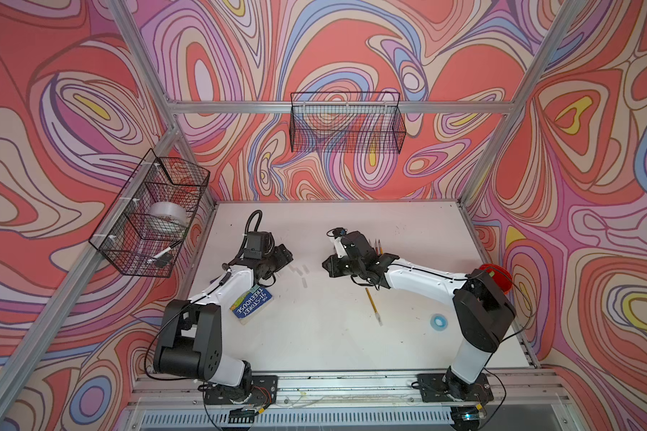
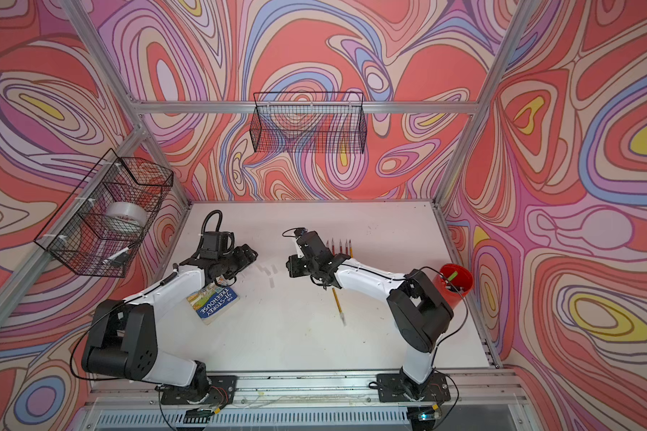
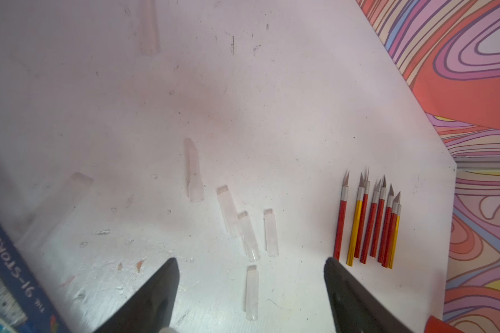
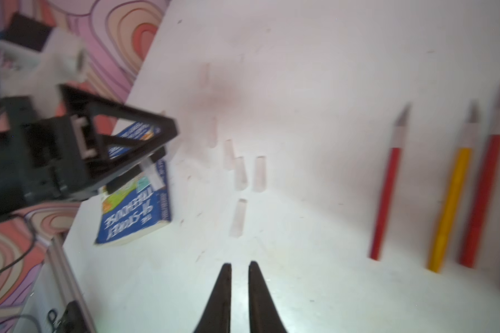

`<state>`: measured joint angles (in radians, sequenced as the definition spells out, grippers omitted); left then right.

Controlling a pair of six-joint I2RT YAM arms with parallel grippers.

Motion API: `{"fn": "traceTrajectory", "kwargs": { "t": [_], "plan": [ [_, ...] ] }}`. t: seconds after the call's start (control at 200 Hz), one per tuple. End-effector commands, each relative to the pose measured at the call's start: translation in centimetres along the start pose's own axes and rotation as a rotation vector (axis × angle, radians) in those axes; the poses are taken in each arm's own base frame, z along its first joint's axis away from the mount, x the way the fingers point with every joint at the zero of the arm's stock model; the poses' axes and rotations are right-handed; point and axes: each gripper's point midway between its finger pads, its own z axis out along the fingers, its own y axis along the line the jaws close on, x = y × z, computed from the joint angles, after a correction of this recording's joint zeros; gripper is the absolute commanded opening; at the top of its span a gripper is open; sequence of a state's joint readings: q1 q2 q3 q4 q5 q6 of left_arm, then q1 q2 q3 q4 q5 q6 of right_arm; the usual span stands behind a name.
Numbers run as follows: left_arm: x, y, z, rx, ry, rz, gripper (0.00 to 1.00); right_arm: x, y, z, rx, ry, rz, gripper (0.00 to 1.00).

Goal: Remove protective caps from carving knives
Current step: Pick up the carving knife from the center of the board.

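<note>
Top views: one capped knife [image 1: 371, 300] is left, lying alone on the table [image 1: 314, 347]. It sits lower in frame than the right gripper [image 1: 326, 265], just under that arm's wrist. Its long axis runs near vertical in frame, with its cap [image 1: 378, 320] toward the bottom edge. The right arm is clearly nearer. The left gripper [image 1: 287, 256] is well apart at mid-left. Loose caps [image 1: 304, 274] lie between the two grippers. Bare knives [image 2: 340, 246] sit in a row up-right of the right gripper, tips up-frame, partly hidden by the arm.

Left wrist: the left jaws stand wide apart, with only table between the fingers. The loose caps are lower centre and the full bare row is lower right. Every blade there is exposed, which the top views are too small to show. The capped knife is out of frame.

Right wrist: blurred. The right jaws stand a narrow slit apart and hold nothing. Caps are at centre, a few bare knives at right. The capped knife is out of frame here too, so you can place it from the top views only. My read is that the right arm must draw back down-frame to reach it.
</note>
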<state>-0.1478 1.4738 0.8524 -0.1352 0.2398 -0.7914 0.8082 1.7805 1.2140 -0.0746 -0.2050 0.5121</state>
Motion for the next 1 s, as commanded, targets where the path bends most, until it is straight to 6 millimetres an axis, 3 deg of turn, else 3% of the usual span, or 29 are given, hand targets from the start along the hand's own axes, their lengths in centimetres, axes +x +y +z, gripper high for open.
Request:
{"fn": "traceTrajectory", "kwargs": {
  "t": [0.0, 0.15, 0.285, 0.726, 0.997],
  "plan": [
    [1.0, -1.1, -0.2, 0.08, 0.042, -0.081, 0.82, 1.7, 5.8, 1.8, -0.164, 0.027, -0.069, 0.21],
    [2.5, -1.1, 0.1, 0.128, 0.084, -0.163, 0.82, 2.3, 6.8, 4.8, -0.187, 0.039, -0.068, 0.25],
    [3.2, -0.9, -0.2, 0.154, 0.11, -0.217, 0.83, 2.4, 6.9, 6.1, -0.191, 0.047, -0.062, 0.26],
    [4.9, -1.3, -0.7, 0.257, 0.198, -0.373, 0.84, 2.9, 5.5, 7.8, -0.146, 0.045, -0.073, 0.3],
    [4.8, -2.4, -1.1, 0.32, 0.217, -0.411, 0.84, 3.6, 4.4, 7.7, -0.105, 0.047, -0.078, 0.33]
  ]
}}
